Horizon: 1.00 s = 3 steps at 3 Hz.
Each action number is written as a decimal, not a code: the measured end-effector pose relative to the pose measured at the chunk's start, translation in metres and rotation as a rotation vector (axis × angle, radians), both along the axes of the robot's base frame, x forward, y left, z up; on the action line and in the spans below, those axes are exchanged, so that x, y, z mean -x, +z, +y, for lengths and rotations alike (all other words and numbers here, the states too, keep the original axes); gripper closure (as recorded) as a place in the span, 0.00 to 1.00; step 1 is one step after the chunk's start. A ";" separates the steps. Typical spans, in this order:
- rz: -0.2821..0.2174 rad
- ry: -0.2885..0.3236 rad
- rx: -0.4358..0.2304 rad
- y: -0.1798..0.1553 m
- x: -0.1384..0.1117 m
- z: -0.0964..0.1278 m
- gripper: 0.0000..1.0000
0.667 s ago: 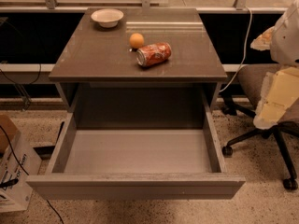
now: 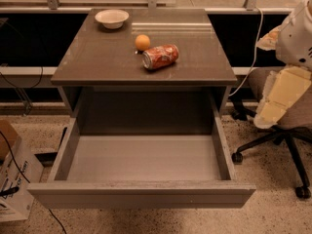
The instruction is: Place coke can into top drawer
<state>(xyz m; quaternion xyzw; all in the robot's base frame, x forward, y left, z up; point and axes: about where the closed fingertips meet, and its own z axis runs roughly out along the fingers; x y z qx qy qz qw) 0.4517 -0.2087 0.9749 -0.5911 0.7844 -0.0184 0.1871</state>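
The tool (image 2: 282, 99), its jaws wide open, hangs right of the bench (image 2: 97, 57); the coke can (image 2: 160, 56), lying beside the orange (image 2: 142, 42), probably wants gripping across its middle before the open top drawer (image 2: 141, 194).

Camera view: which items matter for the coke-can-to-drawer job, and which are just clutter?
Job:
- coke can, on its side on the cabinet top
- top drawer, pulled open
- end effector, at the right beside the cabinet, well away from the can

Lying about:
- orange, next to the can
- bowl, back left
- office chair
- cardboard box, on the floor
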 end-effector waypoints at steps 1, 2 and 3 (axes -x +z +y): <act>-0.025 -0.024 -0.093 -0.005 -0.029 0.010 0.00; -0.034 -0.027 -0.159 -0.015 -0.062 0.022 0.00; -0.019 -0.028 -0.232 -0.031 -0.099 0.033 0.00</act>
